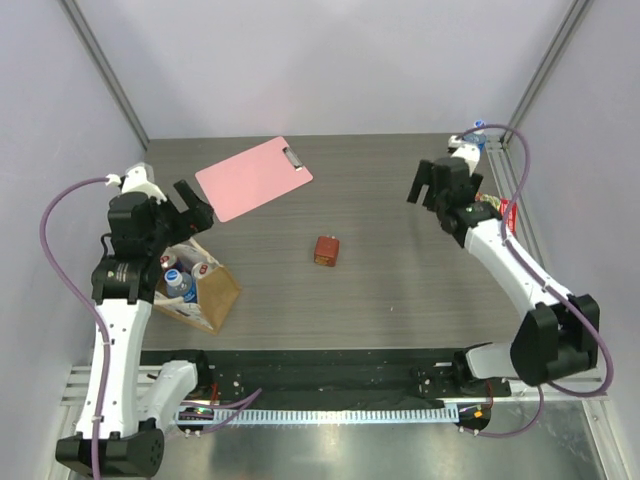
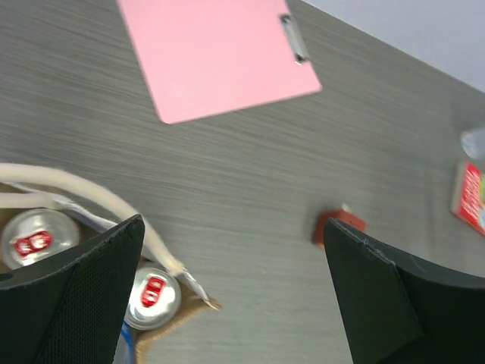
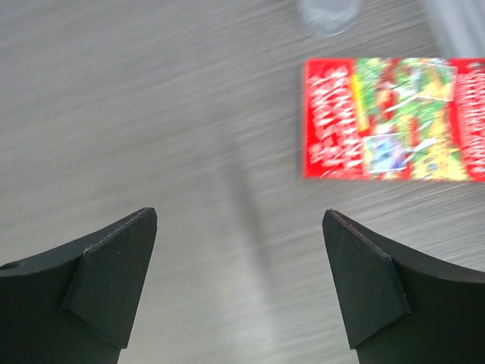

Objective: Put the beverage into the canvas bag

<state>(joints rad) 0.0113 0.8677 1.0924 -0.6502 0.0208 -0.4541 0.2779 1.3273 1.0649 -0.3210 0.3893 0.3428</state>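
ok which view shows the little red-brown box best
Top external: the box lies whole and in the open, nothing in front of it. Left wrist shows the box only partly, its lower side hidden behind a finger. Right wrist does not show it.

From my seat the top view is bright and evenly lit, with only faint, soft shadows on the table (image 1: 400,290) and a white glare on the pale strip (image 1: 330,414) at the near edge. My right wrist view is smeared by blur, so the print on the red packet (image 3: 394,119) is unreadable. The left wrist view is slightly soft too, with light glinting off the can tops (image 2: 34,239).
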